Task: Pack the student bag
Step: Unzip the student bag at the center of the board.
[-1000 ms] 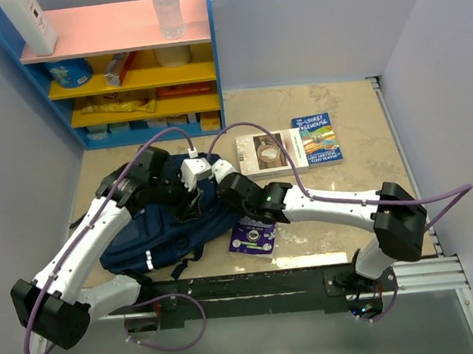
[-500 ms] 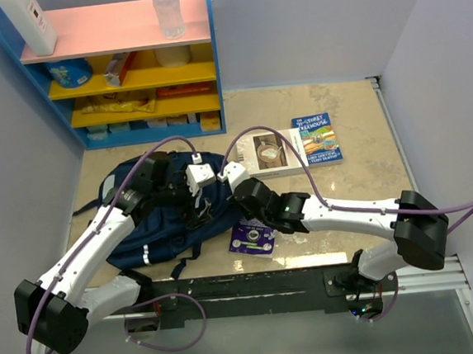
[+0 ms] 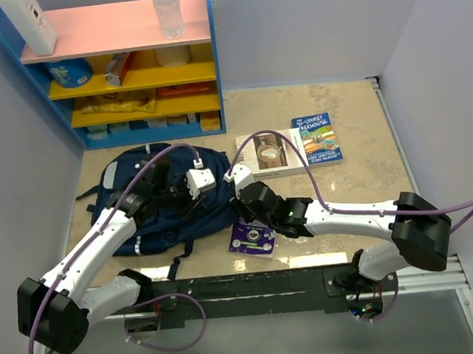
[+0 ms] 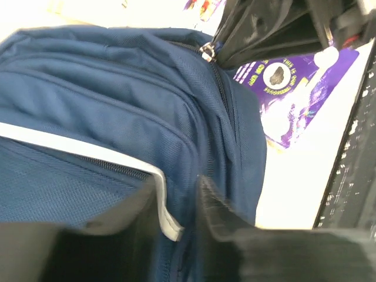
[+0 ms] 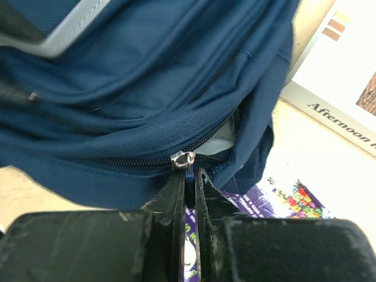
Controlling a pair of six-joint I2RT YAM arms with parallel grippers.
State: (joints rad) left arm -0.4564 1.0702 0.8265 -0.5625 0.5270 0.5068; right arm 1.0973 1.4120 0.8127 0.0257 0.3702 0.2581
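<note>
The student bag (image 3: 145, 222), navy with grey trim, lies flat at the left of the table. My left gripper (image 3: 194, 202) sits on its right part. In the left wrist view its jaws (image 4: 179, 202) pinch a fold of the bag's fabric (image 4: 106, 117) beside a grey trim stripe (image 4: 167, 220). My right gripper (image 3: 229, 201) is at the bag's right edge. In the right wrist view it (image 5: 189, 176) is shut on the blue pull tab under the silver zipper slider (image 5: 183, 158). The zip to the right of the slider gapes a little.
A purple booklet (image 3: 253, 239) lies just right of the bag, under my right gripper. A white book (image 3: 269, 153) and a blue book (image 3: 316, 137) lie behind it. A blue shelf unit (image 3: 128, 70) with a bottle (image 3: 166, 9) stands at the back left.
The bag has shifted toward the back and slightly right. My left gripper let go and closed again on the bag's fabric. The right gripper kept hold of the zipper pull.
</note>
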